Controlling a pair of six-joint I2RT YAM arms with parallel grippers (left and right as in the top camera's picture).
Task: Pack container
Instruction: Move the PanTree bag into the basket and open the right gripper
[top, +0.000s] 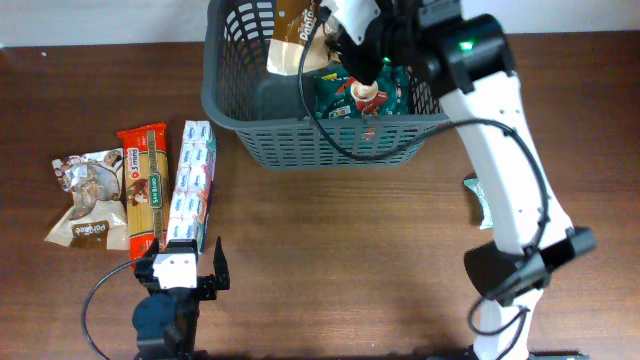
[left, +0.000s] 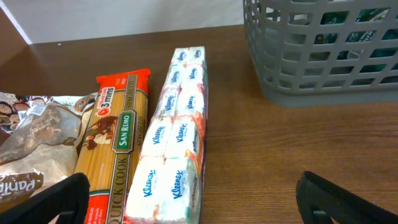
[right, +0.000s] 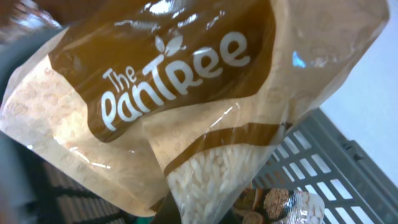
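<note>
I've got the right gripper (top: 346, 48) clenched on the rice bag (top: 290, 35) over the container (top: 300, 150), upper centre, ready to drop; left gripper (top: 183, 262) released.

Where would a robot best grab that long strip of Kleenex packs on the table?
Probably near its middle, from straight above, pinching across the narrow width. The Kleenex strip lies flat and long, so a middle hold should keep it balanced. The spaghetti packet sits close along one side, so clearance there looks tight.

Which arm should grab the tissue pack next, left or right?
Left. The left gripper, open, faces the tissue pack close by; the right gripper is over the basket, holding a rice bag.
</note>
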